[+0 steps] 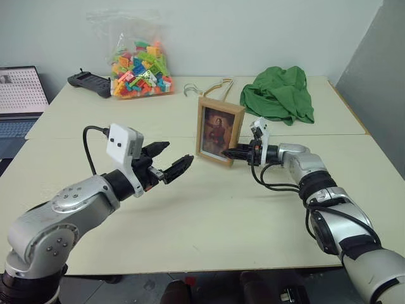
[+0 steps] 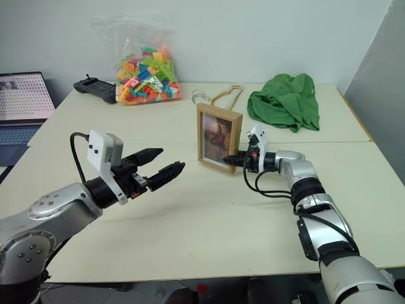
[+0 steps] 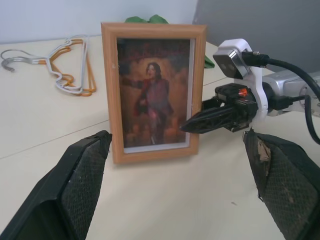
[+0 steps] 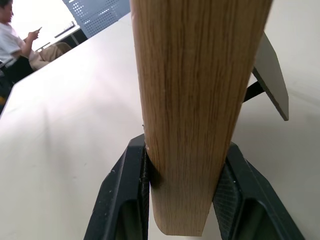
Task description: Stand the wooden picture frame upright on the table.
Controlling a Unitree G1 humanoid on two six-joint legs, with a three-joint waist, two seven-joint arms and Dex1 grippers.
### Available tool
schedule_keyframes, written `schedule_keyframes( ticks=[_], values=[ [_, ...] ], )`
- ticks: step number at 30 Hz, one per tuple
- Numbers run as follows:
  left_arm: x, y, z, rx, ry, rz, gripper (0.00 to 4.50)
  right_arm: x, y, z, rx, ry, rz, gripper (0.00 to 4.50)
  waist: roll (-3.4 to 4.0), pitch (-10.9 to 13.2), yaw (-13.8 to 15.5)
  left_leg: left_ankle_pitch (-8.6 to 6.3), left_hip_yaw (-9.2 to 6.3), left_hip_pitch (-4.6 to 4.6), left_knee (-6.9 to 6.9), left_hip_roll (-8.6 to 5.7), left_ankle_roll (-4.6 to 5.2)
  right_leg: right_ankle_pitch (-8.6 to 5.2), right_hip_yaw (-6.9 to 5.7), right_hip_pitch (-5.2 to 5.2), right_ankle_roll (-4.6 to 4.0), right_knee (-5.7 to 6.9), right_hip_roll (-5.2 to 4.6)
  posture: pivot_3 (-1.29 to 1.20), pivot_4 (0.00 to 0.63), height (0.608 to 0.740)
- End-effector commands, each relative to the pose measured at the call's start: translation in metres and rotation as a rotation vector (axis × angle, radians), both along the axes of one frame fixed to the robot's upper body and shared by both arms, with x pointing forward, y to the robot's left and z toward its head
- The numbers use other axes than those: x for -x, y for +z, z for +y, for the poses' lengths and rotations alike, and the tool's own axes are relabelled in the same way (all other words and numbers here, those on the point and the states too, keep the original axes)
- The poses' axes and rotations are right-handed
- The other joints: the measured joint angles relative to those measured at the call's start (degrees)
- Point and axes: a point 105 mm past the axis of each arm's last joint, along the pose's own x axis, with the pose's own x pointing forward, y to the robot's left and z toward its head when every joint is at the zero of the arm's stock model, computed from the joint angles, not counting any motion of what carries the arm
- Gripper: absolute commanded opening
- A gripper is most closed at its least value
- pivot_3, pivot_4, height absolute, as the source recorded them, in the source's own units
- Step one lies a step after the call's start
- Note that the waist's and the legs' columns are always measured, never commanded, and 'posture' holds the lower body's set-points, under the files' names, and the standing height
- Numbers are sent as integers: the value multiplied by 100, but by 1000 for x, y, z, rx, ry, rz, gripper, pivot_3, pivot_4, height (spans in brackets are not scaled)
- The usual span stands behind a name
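Wooden picture frame [image 1: 219,130]: upright on the counter [image 1: 209,209], portrait side towards the left claw, fold-out stand open behind.
Right claw [image 1: 233,153]: clamped on the frame's lower side edge, one finger on each face.
Left claw [image 1: 168,161]: fingers spread wide, holding nothing, in front of the frame and apart from it.
Beyond the right claw: green cloth [image 1: 278,94].

Behind your workspace you had a plain pale wall [image 1: 253,31], with a grey panel [image 1: 373,76] angling in on the right. At the left edge, 1 open laptop [image 1: 19,101] glowed. Light fell evenly, soft shadows only. Far off, a seated person [image 4: 12,42] looked down at a phone.
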Motion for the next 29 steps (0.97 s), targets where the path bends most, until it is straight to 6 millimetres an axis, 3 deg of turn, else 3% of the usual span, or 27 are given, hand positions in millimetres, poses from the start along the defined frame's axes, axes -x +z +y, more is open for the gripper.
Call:
schedule_keyframes(
  ticks=[1, 4, 6, 15, 17, 20, 23, 27, 29],
  values=[
    [7, -3, 2, -65, 2, -54, 4500, -1, 5, 5, 7, 22, -53, 1264, 0, 0, -2, -1, 5, 1, 0, 0, 1, 0, 5, -1, 0, 3, 1, 0, 150, 740],
    [7, -7, 5, -59, 19, -52, 4500, 2, 0, 5, 24, 32, -73, 1264, 0, 0, -3, -2, 5, 1, -1, 1, 3, 0, 7, -5, 0, 5, 3, 0, 150, 740],
    [7, -8, 5, -56, 19, -49, 4500, 2, -3, 4, 31, 31, -75, 1984, -1, -1, -3, -2, 6, 0, -1, 1, 3, 0, 8, -6, 0, 6, 3, 0, 150, 740],
    [1, -10, 12, -61, 12, -40, 4500, 3, -13, -14, 75, -10, -102, 4158, -1, -1, -1, -2, 5, -1, -1, 1, 3, 0, 7, -8, 0, 7, 3, 0, 150, 740],
    [-2, -8, 16, -59, 4, -37, 4500, 6, -14, -25, 91, -15, -113, 4477, -1, -1, 11, -2, 4, -2, -1, 1, 3, 0, 6, -7, 0, 6, 3, 0, 150, 740],
    [-7, -4, 26, -63, -6, -18, 4500, 14, -14, -46, 151, -20, -164, 4477, -1, -1, 45, -2, 3, -8, 2, 0, 4, 0, 4, -9, 1, 5, 2, 0, 150, 740],
    [-19, 0, 51, -156, -15, 10, 4500, 48, 17, -77, 172, 35, -193, 4477, 3, 2, 101, -3, -1, -14, 1, -1, 4, 0, -1, -13, 2, 5, 2, 0, 150, 740],
    [-31, 4, 63, -206, -61, 31, 4500, 82, 58, -74, 104, 48, -187, 4477, 19, 11, 92, -3, -3, -17, -1, -1, 5, -1, 0, -21, 1, 5, 7, 0, 150, 740],
    [-37, 5, 64, -216, -96, 39, 4500, 90, 69, -68, 84, 23, -199, 4477, 17, 10, 72, -4, -3, -5, -1, 6, 6, -1, 10, -17, 0, 13, 23, 0, 150, 740]
  ],
)
